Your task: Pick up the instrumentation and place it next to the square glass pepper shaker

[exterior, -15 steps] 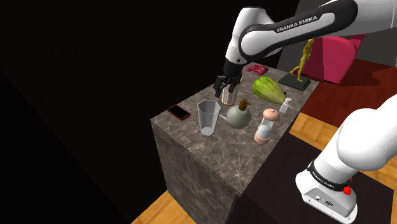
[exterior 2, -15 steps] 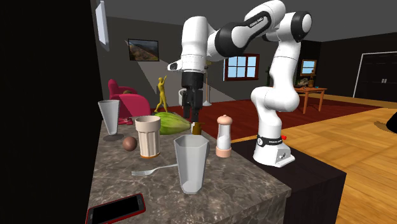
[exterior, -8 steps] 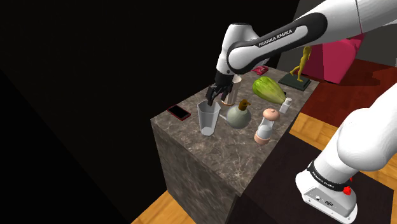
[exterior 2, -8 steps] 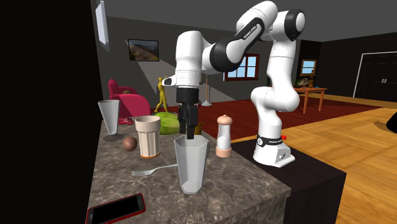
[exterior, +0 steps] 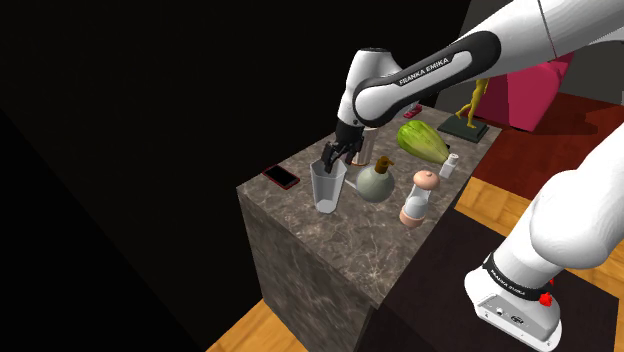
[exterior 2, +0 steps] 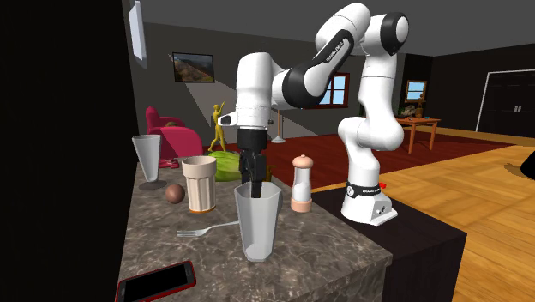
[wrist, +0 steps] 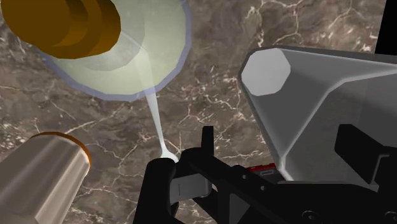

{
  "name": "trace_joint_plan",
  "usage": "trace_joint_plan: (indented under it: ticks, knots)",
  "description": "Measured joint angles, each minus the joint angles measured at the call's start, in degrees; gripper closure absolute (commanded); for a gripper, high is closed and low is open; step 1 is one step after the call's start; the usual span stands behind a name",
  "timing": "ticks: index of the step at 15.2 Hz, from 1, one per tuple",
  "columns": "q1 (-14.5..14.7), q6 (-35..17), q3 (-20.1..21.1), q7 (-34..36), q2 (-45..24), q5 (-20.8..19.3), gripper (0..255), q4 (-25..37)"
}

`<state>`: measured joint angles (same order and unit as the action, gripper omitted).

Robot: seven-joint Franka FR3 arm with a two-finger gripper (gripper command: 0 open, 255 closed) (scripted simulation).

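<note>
The clear, grey-tinted beaker (exterior: 327, 187) with angular sides stands upright near the marble counter's end, also seen in the second exterior view (exterior 2: 257, 221). My black gripper (exterior: 333, 158) hangs at its rim, open. In the wrist view the beaker (wrist: 318, 108) has its near wall between my spread fingers: one fingertip (wrist: 159, 181) is outside and the other shows through the glass. Neither visibly presses the wall. The pepper shaker (exterior: 417, 198), clear with a pinkish cap and base, stands about two beaker widths away toward the shoulder view's right (exterior 2: 301, 184).
A round greenish flask with a brown stopper (exterior: 376, 181) stands between beaker and shaker. A beige cup (exterior 2: 200, 183), fork (exterior 2: 204, 229), red phone (exterior: 281, 177), green melon (exterior: 422, 141), stemmed glass (exterior 2: 148, 160) and yellow figurine (exterior: 472, 100) crowd the counter (exterior: 340, 245). Black area lies beyond the counter.
My gripper has swung from above the beige cup toward the beaker and come down, so its fingers now straddle the beaker's rim. No object has moved.
</note>
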<state>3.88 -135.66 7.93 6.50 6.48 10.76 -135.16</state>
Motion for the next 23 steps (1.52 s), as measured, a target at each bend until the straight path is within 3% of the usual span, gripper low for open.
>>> trace_joint_plan:
  ticks: [2, 3, 13, 23]
  knots:
    - [0.0, -0.03, 0.0, 0.0, -0.01, 0.0, 0, -0.01]
    - [0.0, -0.03, 0.0, 0.0, -0.01, 0.0, 255, -0.01]
    - [0.0, -0.03, 0.0, 0.0, -0.04, 0.0, 255, -0.01]
    - [-0.23, 7.14, -0.28, 0.83, 3.34, -0.54, 255, 3.83]
